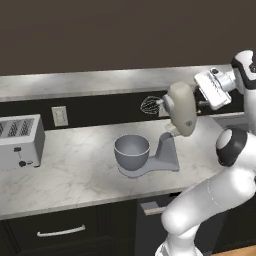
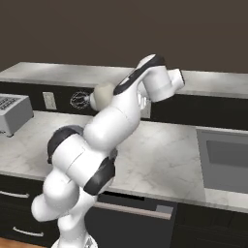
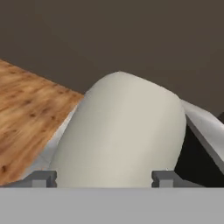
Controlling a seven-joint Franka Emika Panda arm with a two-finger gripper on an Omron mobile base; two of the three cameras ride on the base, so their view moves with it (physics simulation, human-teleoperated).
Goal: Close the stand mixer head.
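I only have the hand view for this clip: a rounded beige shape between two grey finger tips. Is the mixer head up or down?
Observer: Up. In the left base view the beige rounded stand mixer head is tilted back on its grey stand.
Operator: Where is the whisk?
Observer: The wire whisk points left, toward the toaster's side, well above the grey round bowl.
Operator: Where is the gripper?
Observer: The gripper sits at the head's raised rear side, opposite the whisk; contact is unclear.
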